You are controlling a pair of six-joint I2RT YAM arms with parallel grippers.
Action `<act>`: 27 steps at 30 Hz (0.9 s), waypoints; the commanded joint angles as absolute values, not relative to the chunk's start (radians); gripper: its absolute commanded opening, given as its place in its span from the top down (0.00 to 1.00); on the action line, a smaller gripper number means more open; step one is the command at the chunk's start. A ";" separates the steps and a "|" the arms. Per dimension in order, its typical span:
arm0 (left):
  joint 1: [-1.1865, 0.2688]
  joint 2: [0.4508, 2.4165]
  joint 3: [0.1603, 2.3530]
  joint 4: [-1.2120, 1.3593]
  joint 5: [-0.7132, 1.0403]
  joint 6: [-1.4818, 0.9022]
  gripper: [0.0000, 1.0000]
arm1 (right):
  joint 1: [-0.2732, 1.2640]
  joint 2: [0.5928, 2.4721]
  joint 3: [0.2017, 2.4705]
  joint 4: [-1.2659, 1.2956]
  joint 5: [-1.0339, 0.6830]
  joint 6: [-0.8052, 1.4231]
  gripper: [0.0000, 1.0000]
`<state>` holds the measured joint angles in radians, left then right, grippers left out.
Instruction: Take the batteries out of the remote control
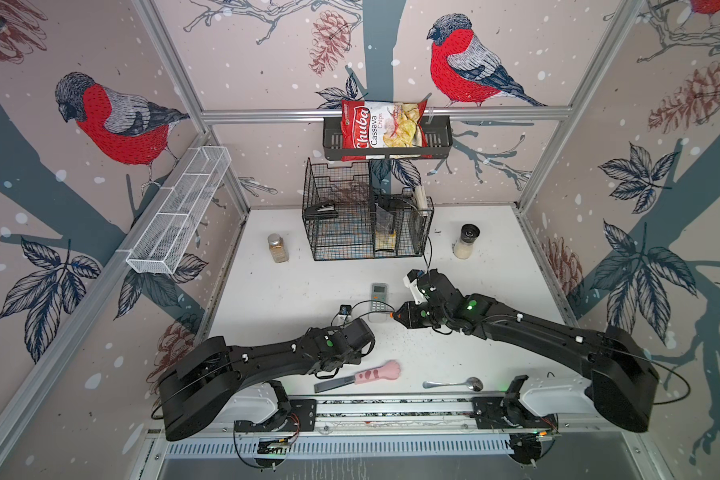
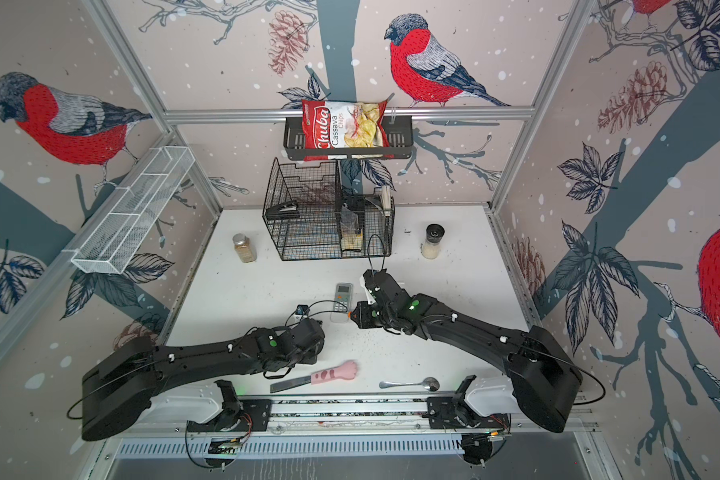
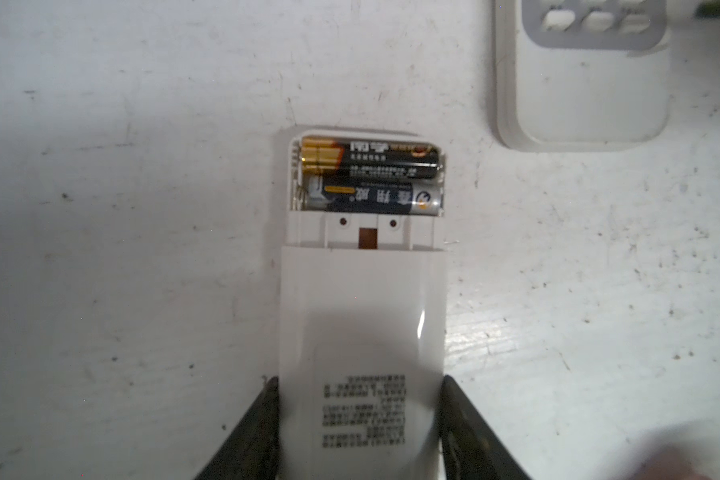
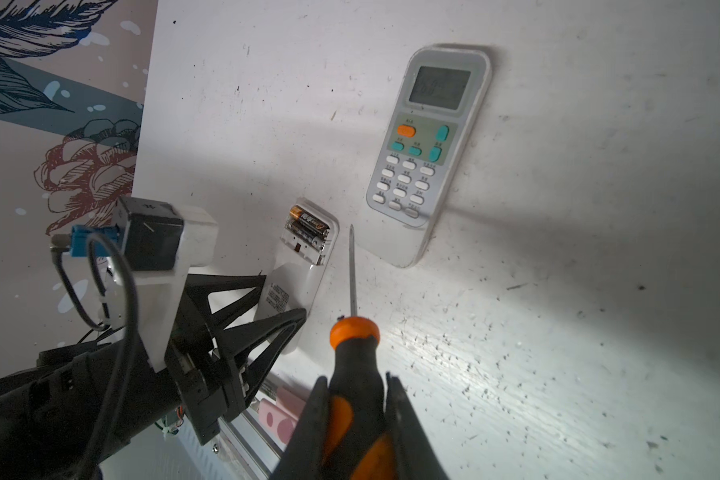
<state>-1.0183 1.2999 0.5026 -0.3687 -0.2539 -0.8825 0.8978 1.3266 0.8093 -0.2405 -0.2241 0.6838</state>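
Where the left hand (image 3: 360,380) has its two fingers against the long sides of the small remote (image 3: 362,299), gripping its labelled end, the two batteries (image 3: 371,160) sit at the opposite end, well clear of those fingers. They lie side by side, touching, in the open compartment (image 3: 294,174). One is black and gold, the other dark blue with a silvery end. From where I stand that remote lies face down on the desk (image 1: 300,291), about midway between the left and right edges and nearer the front edge than the back. In both top views the left wrist hides most of it.

The right hand (image 4: 356,380) is closed round the black-and-orange handle of the screwdriver (image 4: 354,332). Its thin shaft ends just beside the compartment, apart from the batteries, in the gap before the second remote (image 4: 429,137). That one lies face up with its screen toward the back edge.

By count: two remotes, two batteries, one screwdriver. Around them are two jars, a brown-filled jar (image 1: 278,248) toward the back left corner and a pale-filled jar (image 1: 466,241) toward the back right. One wire basket (image 1: 329,249) stands at the back edge, and one spoon (image 1: 454,383) and one pink-handled blade (image 1: 362,374) lie along the front edge.
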 commanded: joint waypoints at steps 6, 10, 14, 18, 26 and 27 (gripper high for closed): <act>-1.015 1.366 0.469 -0.438 -0.132 -0.834 0.55 | 0.905 1.360 0.810 -0.203 -0.261 0.731 1.00; -1.015 1.373 0.461 -0.399 -0.128 -0.794 0.56 | 0.909 1.374 0.806 -0.182 -0.268 0.769 1.00; -1.015 1.360 0.443 -0.374 -0.124 -0.768 0.56 | 0.910 1.382 0.782 -0.133 -0.269 0.830 1.00; -1.015 1.359 0.440 -0.360 -0.129 -0.752 0.57 | 0.913 1.391 0.772 -0.089 -0.276 0.872 1.00; -1.015 1.361 0.428 -0.336 -0.107 -0.748 0.58 | 0.918 1.401 0.776 -0.060 -0.290 0.903 1.00; -1.015 1.358 0.426 -0.335 -0.108 -0.750 0.59 | 0.919 1.406 0.777 -0.057 -0.291 0.904 1.00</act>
<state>-1.0210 1.3270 0.4679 -0.2337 -0.3168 -0.7406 0.9161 1.3975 0.7719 -0.0994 -0.2756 0.8890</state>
